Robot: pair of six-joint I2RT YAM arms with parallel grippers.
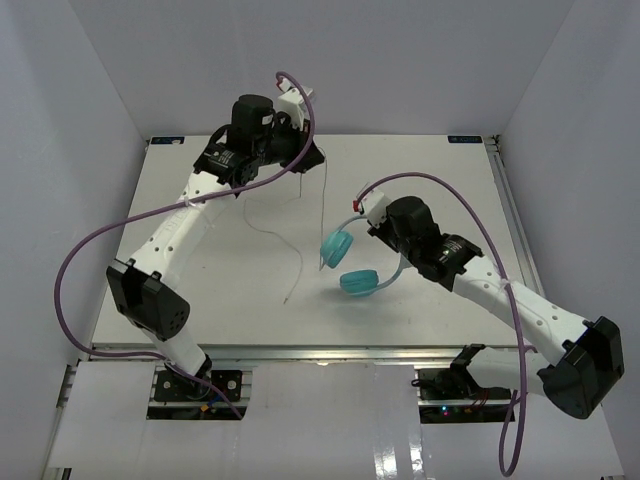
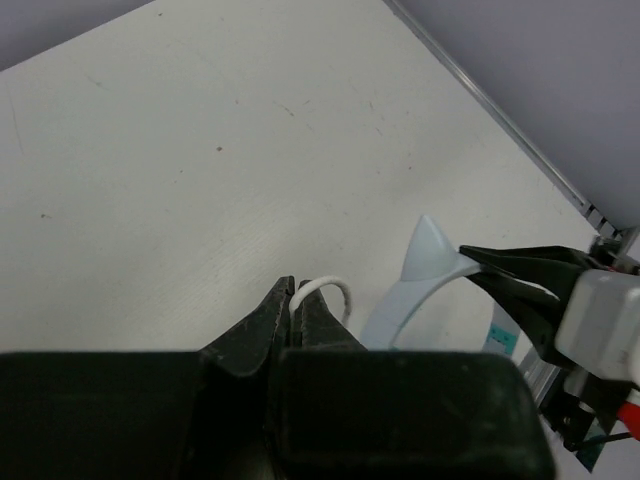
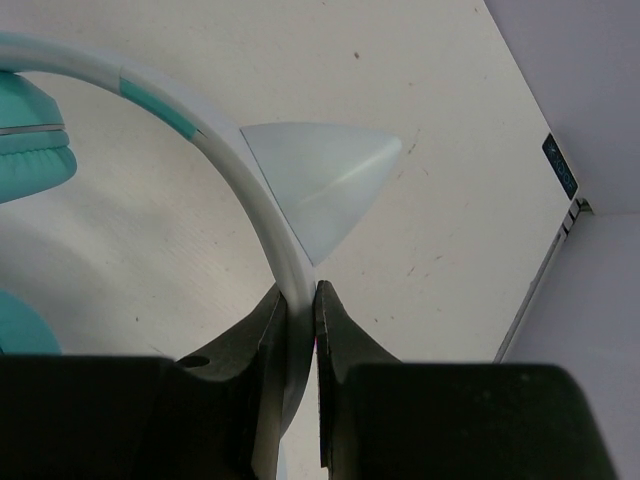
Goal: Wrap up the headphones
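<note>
Quick check-in from the remote station. The left end effector is pinched shut on the cord. On the left wrist cam a small white loop pokes out right at the fingertips. It's up near the far side of the surface, and from the top cam the cord drops in a nearly straight line from there toward the headphones. A second strand trails loose across the surface and ends nearer my side.

The right end effector is clamped on the headband. The fingers squeeze the pale band from both sides, just below the little pointed ear piece that sticks off it. The band curves away to the left of that view toward the teal earcups.

The headphones themselves are about mid-surface, a bit right of centre, with the two earcups close together on the left of the right end effector. The band is held up off the surface. I honestly can't tell from any view whether the lower earcup is resting on the surface or hanging just above it.

The left wrist cam also catches the headband and the right arm's fingers on it, off to the lower right.
</note>
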